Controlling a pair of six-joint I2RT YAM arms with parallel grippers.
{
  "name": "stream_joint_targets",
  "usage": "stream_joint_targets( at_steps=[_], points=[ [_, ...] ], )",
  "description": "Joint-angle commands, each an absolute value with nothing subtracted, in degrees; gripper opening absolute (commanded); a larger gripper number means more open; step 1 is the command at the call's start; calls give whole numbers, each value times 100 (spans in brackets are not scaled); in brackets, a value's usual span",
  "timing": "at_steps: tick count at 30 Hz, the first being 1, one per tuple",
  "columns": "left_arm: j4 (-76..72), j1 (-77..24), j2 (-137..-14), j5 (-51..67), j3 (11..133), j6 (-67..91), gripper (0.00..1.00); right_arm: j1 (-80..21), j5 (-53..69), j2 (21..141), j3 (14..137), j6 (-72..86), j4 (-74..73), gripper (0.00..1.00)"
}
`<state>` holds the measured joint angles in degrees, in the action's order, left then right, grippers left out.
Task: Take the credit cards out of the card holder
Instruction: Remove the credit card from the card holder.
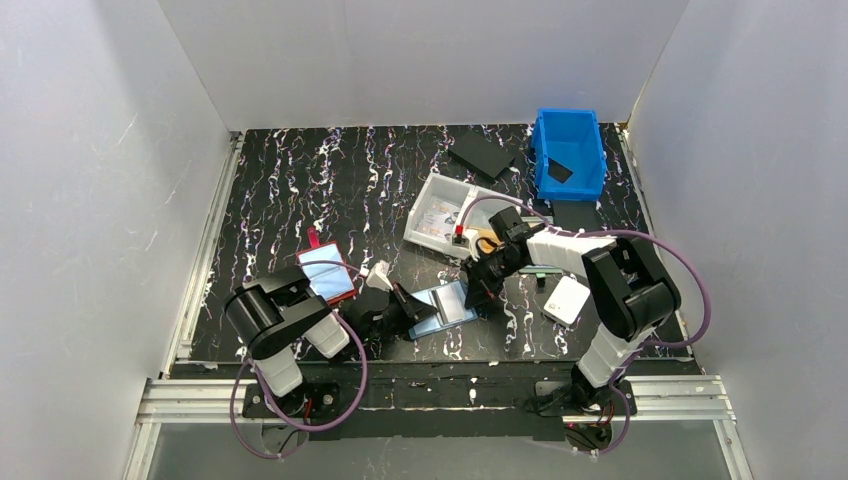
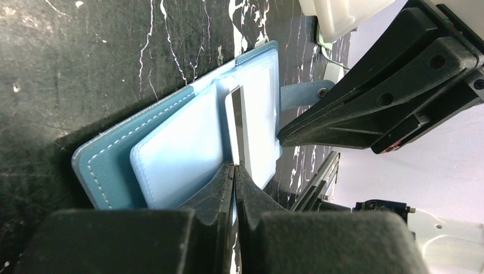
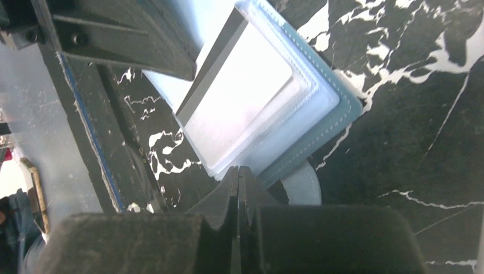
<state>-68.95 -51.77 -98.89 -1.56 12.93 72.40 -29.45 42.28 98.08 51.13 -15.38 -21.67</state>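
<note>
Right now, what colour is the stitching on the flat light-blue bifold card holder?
White stitching on the card holder; clearest in the left wrist view.

Top camera: high behind the arm bases (image 1: 290, 400), looking down on the whole bench (image 1: 300, 180). Wrist cameras: close behind own jaws, facing each other; all share the card holder (image 2: 108, 165) just ahead of the jaws.

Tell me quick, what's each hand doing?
Left hand: closed, pinching a credit card at the card holder.
Right hand: closed against the card holder's edge; grip cannot be told.
</note>
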Motion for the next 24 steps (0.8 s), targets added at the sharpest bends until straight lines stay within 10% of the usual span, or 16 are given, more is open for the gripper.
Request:
stream_joint_targets(
  at_steps=[1, 24],
  points=[
    [-6693, -5159, -9696, -60, 1119, 6751, 0, -2733, 4734, 9702, 5248, -2277, -2809, 3],
    [-4761, -5047, -8088, 669, 1404, 5510, 0, -2339, 5842, 8834, 5342, -5978, -5066, 40]
  ],
)
